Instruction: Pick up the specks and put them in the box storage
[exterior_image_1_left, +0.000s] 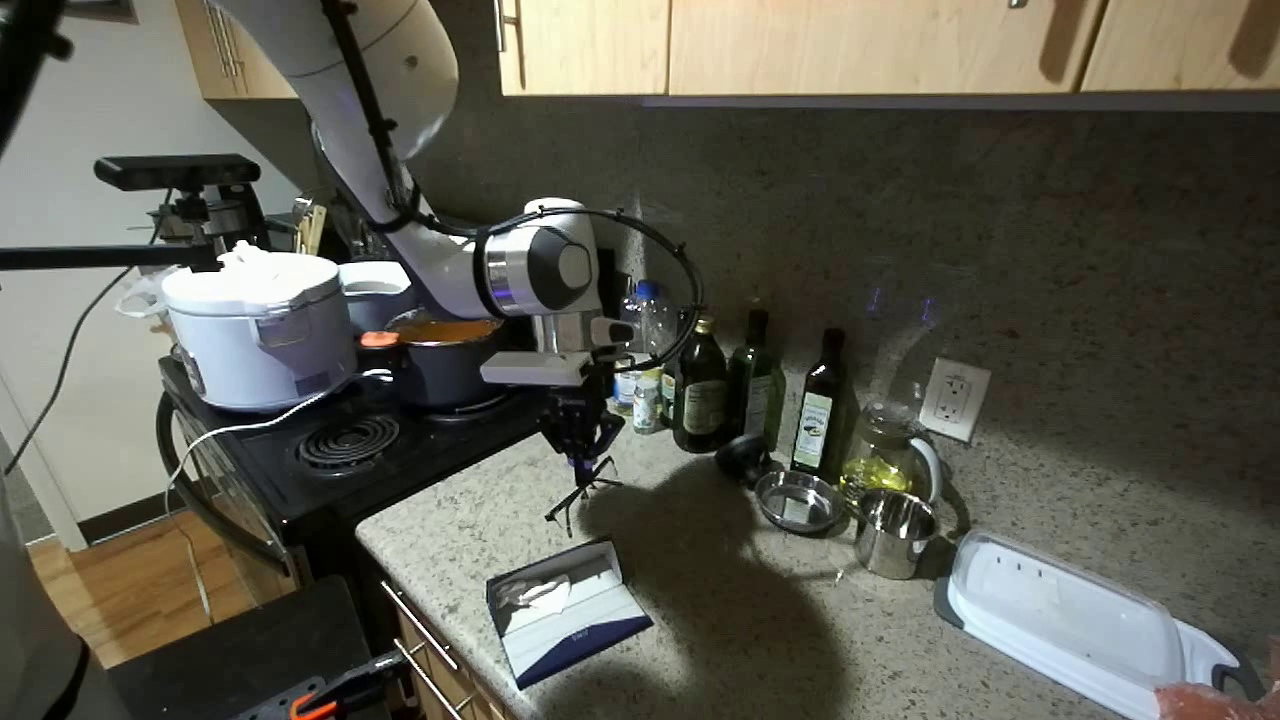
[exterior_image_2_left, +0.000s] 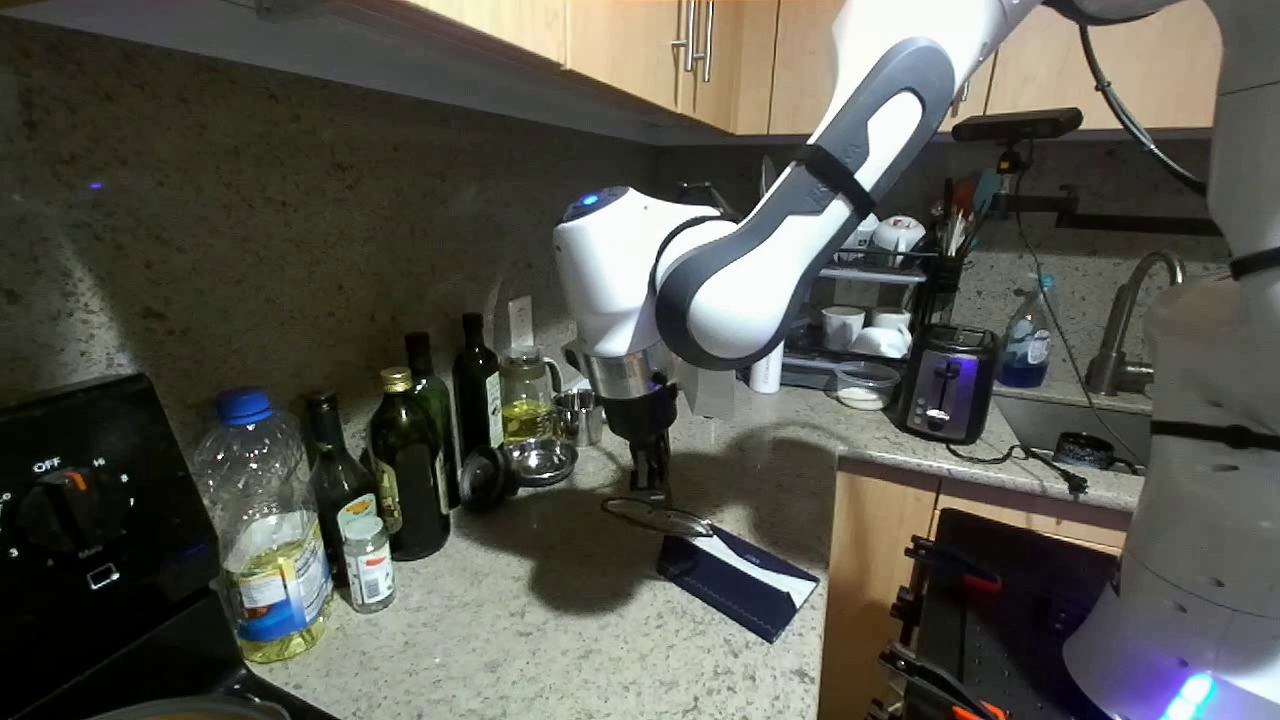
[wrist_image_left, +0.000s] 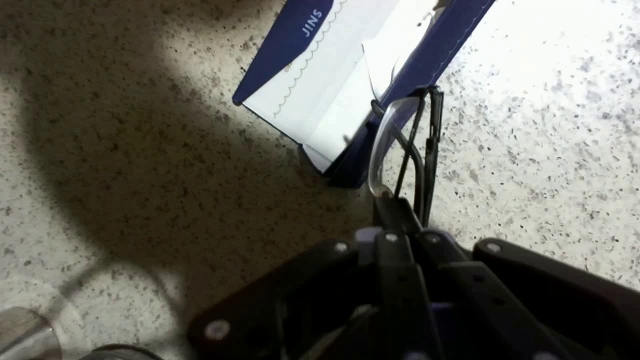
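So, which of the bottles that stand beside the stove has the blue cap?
The clear plastic bottle, nearest to the stove in an exterior view. The dark glass bottles beyond it have dark or gold caps.

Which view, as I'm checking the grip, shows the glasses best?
The wrist view: it shows the glasses closest and largest, where the gripper clamps them. Both exterior views show them small, thin and dark, below the gripper.

The white arm (exterior_image_2_left: 745, 295) has grey panels (exterior_image_2_left: 930, 70), black straps (exterior_image_2_left: 838, 182) and cable (exterior_image_1_left: 697, 290), and a black gripper (exterior_image_1_left: 582, 468).
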